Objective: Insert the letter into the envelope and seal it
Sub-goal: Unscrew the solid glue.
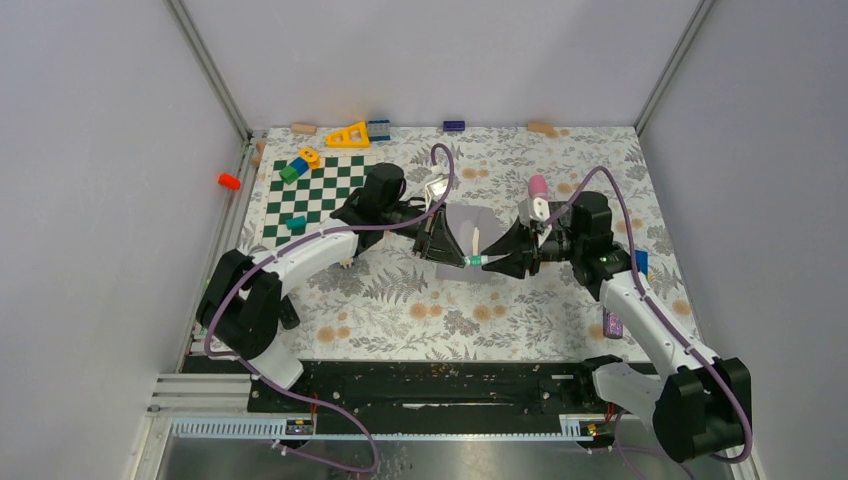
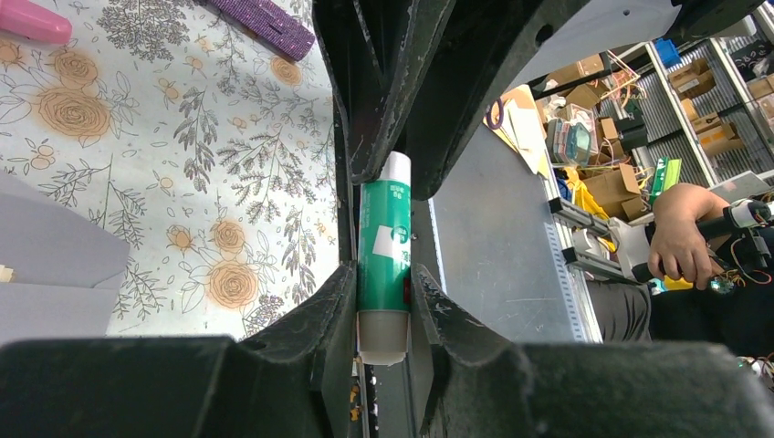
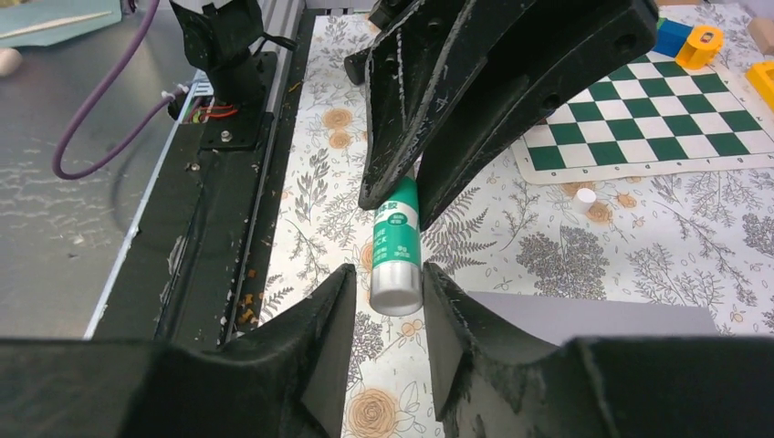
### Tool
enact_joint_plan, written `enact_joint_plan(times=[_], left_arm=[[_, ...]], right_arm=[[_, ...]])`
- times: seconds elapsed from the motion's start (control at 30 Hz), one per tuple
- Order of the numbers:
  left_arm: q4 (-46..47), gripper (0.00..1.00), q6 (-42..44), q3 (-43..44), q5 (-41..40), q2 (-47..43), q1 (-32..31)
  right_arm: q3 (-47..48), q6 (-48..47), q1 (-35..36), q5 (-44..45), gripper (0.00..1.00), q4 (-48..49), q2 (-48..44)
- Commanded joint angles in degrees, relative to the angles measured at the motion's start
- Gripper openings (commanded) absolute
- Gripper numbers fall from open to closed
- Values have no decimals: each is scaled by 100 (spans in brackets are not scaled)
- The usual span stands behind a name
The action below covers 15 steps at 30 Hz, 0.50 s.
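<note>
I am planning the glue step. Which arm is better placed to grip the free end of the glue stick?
Probably the right. The left gripper is clamped on the glue stick, while the right gripper stands open, its fingers flanking the free end with small gaps.

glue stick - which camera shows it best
Left wrist: the glue stick runs down the centre, green label and both ends visible. Right wrist shows it close too, but fingers hide its far end. Top external shows only a tiny green sliver.
</note>
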Motion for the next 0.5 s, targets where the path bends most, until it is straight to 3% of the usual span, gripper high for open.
enact_joint_plan(times=[0.0,0.1,0.17,0.3,0.47], left_arm=[[383,0,25,32,172,-257,-17],[388,0,61,19,129,-297,-17],[339,0,165,6,43,-345,-26],[-287,0,794,88,-347,-547,-62],[-1353,0,2081,269,-1400,-890,-332]], right_arm=[[116,579,-80,-301,36,593,89],[129,834,-90,-327,20,745,172],[158,1114,-99,-330,16,876,239],[256,2309,-99,-246,15,1297,462],[619,4723,-94,-190,19,1816,1082]])
